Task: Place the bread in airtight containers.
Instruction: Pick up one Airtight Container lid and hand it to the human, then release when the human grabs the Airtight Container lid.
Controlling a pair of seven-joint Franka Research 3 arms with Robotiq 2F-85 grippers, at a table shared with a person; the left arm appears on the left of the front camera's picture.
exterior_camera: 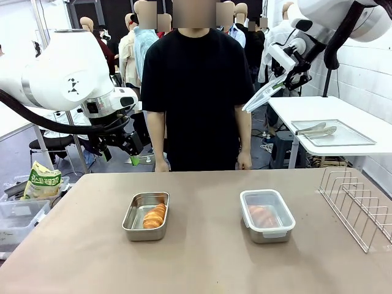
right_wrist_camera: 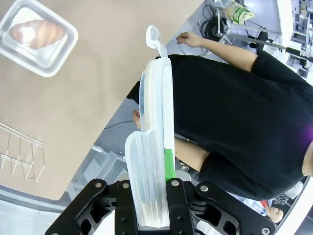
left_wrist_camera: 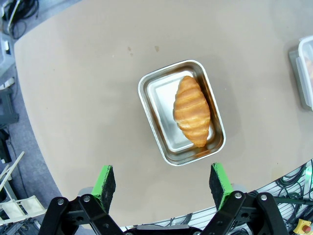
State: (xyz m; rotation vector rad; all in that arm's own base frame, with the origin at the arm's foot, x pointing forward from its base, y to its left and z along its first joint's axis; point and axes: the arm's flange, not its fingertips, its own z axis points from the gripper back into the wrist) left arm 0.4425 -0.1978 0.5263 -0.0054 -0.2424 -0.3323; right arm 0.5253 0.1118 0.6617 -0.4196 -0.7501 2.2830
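The right gripper (right_wrist_camera: 154,215) is being kept raised high above the table's far right, and a clear plastic lid (right_wrist_camera: 154,147) with a white rim is being pinched edge-on between its pressed-together fingers; in the front view that lid (exterior_camera: 263,95) is being held tilted in the air beside the person's shoulder. The left gripper (left_wrist_camera: 164,183) is being held above the table's left side with its green pads (left_wrist_camera: 104,181) spread wide apart and nothing between them. Directly below it an open steel tin (left_wrist_camera: 151,93) is being seen from above, with one golden-brown croissant (left_wrist_camera: 191,110) lying lengthwise inside it, toward one long wall. In the front view this uncovered tin (exterior_camera: 138,211) is sitting left of the table's middle, while a second tin (exterior_camera: 267,215), well apart to its right, is being covered by a clear lid through which the other croissant (exterior_camera: 262,214) is showing. A wire rack (exterior_camera: 358,205) is standing at the table's right edge. A person in a black shirt (exterior_camera: 195,92) is standing at the far side, arms hanging down.
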